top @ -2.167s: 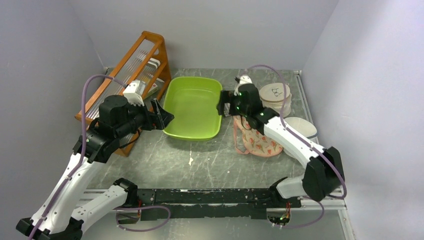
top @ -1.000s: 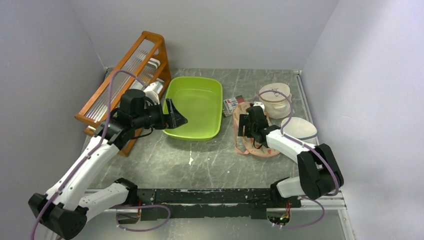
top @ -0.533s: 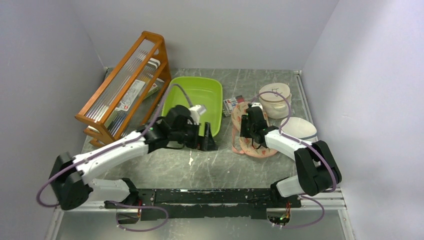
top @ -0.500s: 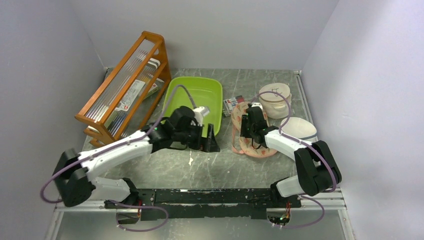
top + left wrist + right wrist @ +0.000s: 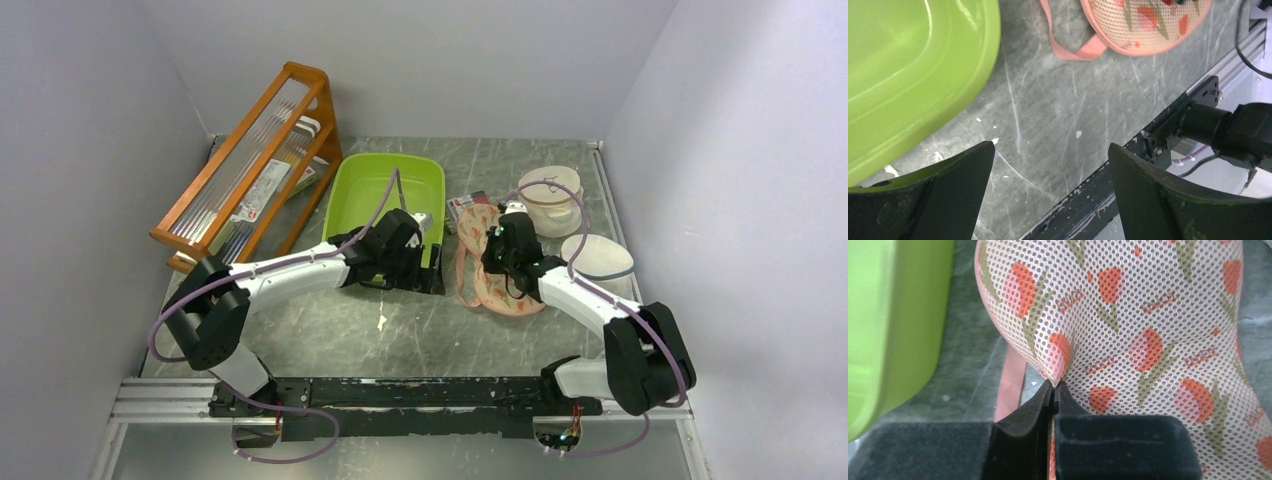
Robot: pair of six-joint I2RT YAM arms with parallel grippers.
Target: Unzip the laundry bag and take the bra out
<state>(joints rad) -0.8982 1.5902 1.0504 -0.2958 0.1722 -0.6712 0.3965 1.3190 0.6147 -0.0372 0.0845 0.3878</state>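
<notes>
Plain lilac walls close in your grey marbled table (image 5: 330, 320). On it the laundry bag (image 5: 1148, 315) lies flat just to the right of the green basin (image 5: 385, 195), tulip-printed mesh uppermost. Its pink loop (image 5: 1075, 47) trails on the stone toward the basin's near right corner. You cannot see the bra: nothing black shows anywhere, so it is most likely inside the bag, which looks unopened. Your right gripper (image 5: 1054, 390) has its fingers pressed together on a small peak of mesh at the bag's edge facing the basin. That probably anchors the fabric so the zip has something to pull against, though no zip pull shows in any view. Your left gripper (image 5: 1050, 190) hangs low at the basin's near right corner, fingers spread wide with nothing between them. It points at the bare table between basin and bag, well placed to reach for the slider. Beyond the bag, on its side away from the basin, stand two round white tubs (image 5: 550, 195), and the wooden rack (image 5: 250, 150) stands on the basin's left.
</notes>
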